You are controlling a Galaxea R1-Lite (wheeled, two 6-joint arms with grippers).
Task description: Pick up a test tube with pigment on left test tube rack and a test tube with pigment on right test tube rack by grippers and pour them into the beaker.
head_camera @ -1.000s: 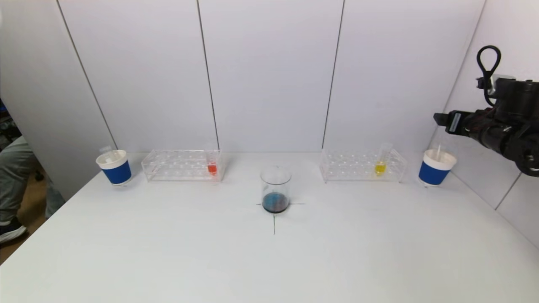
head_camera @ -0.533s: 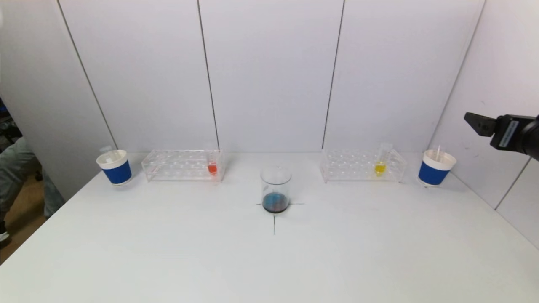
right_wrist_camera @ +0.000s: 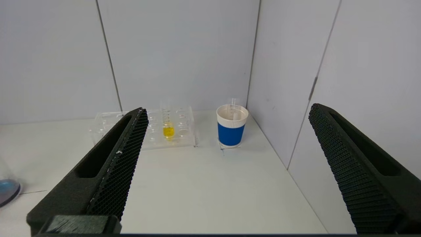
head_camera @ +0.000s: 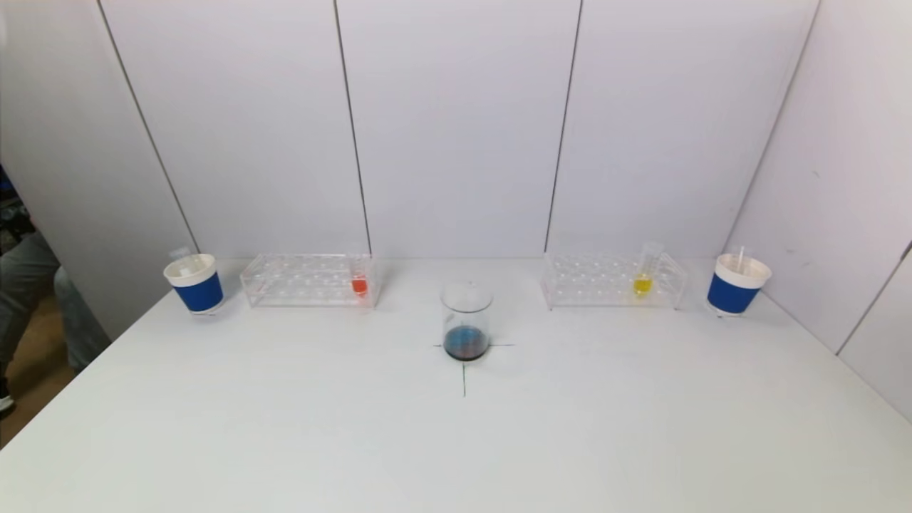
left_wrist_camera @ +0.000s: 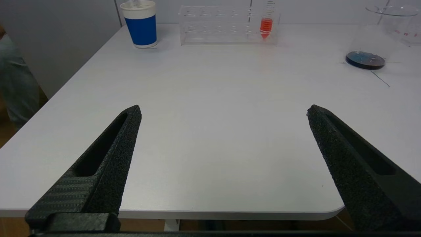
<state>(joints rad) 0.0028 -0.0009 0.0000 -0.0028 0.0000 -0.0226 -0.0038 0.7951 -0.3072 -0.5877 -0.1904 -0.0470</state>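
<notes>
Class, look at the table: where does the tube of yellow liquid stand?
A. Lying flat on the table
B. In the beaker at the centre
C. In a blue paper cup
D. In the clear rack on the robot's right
D: the yellow tube stands upright in the right rack, apart from the beaker.

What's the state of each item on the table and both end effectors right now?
Red test tube: upright in left rack, part full.
Yellow test tube: upright in right rack, part full.
Beaker: upright on the cross mark, dark blue liquid at bottom.
Left blue cup: upright.
Right blue cup: upright.
Left end effector: open, empty, at near table edge.
Right end effector: open, empty, facing right rack.
</notes>
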